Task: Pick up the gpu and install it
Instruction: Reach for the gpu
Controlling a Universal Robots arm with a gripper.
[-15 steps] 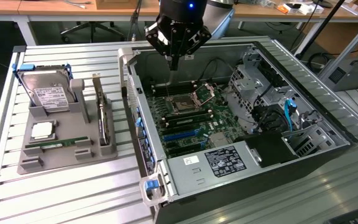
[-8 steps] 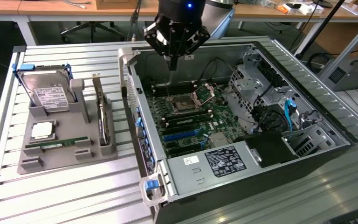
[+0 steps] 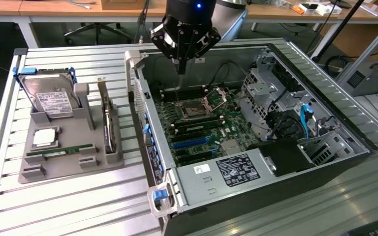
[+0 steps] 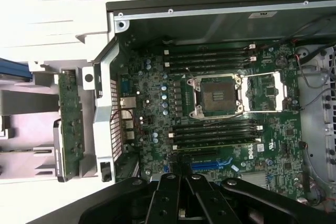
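Observation:
The gpu (image 3: 110,129) is a thin card standing on edge in a slot of the grey holder tray (image 3: 64,169), on the exterior view's left, beside the computer case. In the wrist view the gpu (image 4: 70,121) appears edge-on, with a green board face, just outside the case wall. My gripper (image 3: 181,68) hangs above the open case, over the motherboard's (image 3: 196,123) far end. Its fingers are shut together with nothing between them. In the wrist view the gripper (image 4: 181,195) sits over the blue expansion slots (image 4: 210,164). It is well apart from the gpu.
The tray also carries a silver hard drive (image 3: 52,101), a square processor chip (image 3: 45,137) and a green memory stick (image 3: 61,151). The case (image 3: 255,162) lies open on a slatted metal table (image 3: 57,206). Drive cages and cables (image 3: 300,123) crowd its right side. The case's metal rear wall (image 3: 140,108) stands between tray and motherboard.

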